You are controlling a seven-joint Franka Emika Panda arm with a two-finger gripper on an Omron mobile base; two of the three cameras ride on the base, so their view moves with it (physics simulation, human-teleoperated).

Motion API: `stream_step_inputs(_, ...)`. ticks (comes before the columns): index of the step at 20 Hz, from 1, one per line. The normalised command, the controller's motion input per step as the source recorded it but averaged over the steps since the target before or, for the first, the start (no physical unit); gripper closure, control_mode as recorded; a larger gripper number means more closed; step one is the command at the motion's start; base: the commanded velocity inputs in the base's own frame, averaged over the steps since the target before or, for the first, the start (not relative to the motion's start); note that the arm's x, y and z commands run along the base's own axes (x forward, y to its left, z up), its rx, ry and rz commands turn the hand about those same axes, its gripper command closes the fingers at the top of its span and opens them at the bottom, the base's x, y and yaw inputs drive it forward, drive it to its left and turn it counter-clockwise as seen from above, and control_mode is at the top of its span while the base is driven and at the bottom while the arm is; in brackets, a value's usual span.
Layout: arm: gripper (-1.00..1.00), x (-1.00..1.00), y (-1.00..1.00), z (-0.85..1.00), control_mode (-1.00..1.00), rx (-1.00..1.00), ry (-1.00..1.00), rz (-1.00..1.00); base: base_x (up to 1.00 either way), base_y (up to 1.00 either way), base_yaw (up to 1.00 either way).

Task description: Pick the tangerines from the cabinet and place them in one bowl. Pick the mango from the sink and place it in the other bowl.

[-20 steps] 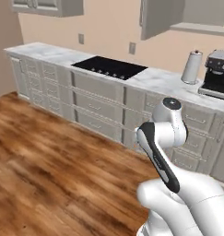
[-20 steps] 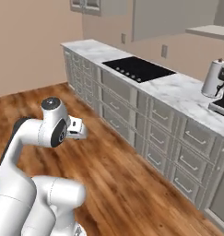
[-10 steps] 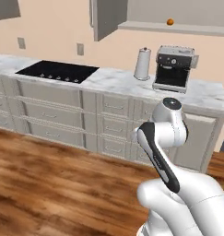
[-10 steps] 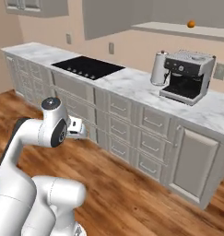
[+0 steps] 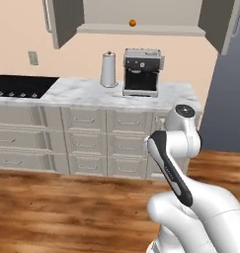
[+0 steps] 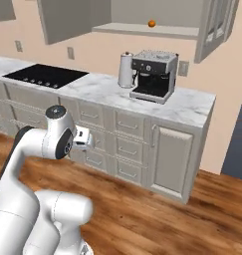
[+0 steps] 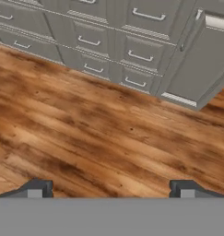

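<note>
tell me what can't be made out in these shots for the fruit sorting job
- Tangerine on the cabinet shelf: one small orange ball, too small for detail; whether a second sits further back cannot be told.
- Cabinet door: cut off by the top edge in the right base view.
- Gripper: open in the hand view, fingertips cropped at the bottom.

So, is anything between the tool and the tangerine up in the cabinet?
No door blocks it: the cabinet stands open, the tangerine bare on its shelf. The counter and coffee machine sit below it, ahead of the low tool.
</note>
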Motion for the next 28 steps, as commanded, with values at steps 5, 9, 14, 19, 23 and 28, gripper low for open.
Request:
stream_step_inputs(5,-1.0,0.0,0.0,0.0,1.0,0.0,0.0,0.0,0.42,0.11,-0.4)
stream_step_inputs(9,-1.0,0.0,0.0,0.0,1.0,0.0,0.0,0.0,0.52,0.18,-0.37)
stream_step_inputs(14,-1.0,0.0,0.0,0.0,1.0,0.0,0.0,0.0,0.62,0.29,-0.34)
stream_step_inputs(19,-1.0,0.0,0.0,0.0,1.0,0.0,0.0,0.0,0.63,0.38,-0.31)
stream_step_inputs(23,-1.0,0.0,0.0,0.0,1.0,0.0,0.0,0.0,0.57,0.49,-0.25)
stream_step_inputs(28,-1.0,0.0,0.0,0.0,1.0,0.0,0.0,0.0,0.2,0.6,-0.14)
